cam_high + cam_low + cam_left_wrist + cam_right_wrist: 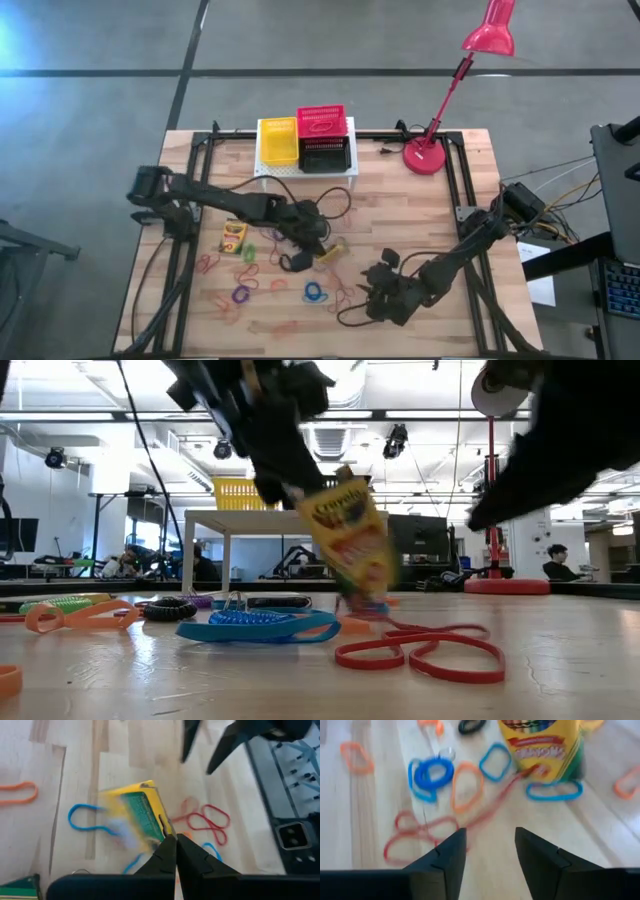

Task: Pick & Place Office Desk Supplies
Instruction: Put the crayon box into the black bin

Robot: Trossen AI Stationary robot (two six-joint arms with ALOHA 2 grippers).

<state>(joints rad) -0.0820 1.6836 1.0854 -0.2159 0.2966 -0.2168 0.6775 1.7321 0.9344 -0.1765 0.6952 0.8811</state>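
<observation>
Low view, left gripper [300, 480] clenched, seemingly pinching tilted crayon box [350, 540], right gripper [490, 851] released

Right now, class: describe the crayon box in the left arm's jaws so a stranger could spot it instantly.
Start at the wooden table and go to its middle, among the loose elastic loops. There the left gripper pinches a yellow-and-green crayon box. Unlike the other crayon box lying flat farther left, this one is gripped and tilted on its lower edge.

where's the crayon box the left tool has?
High view: crayon box sits mid-table, pinched by the left tool, beside the blue loop.
</observation>
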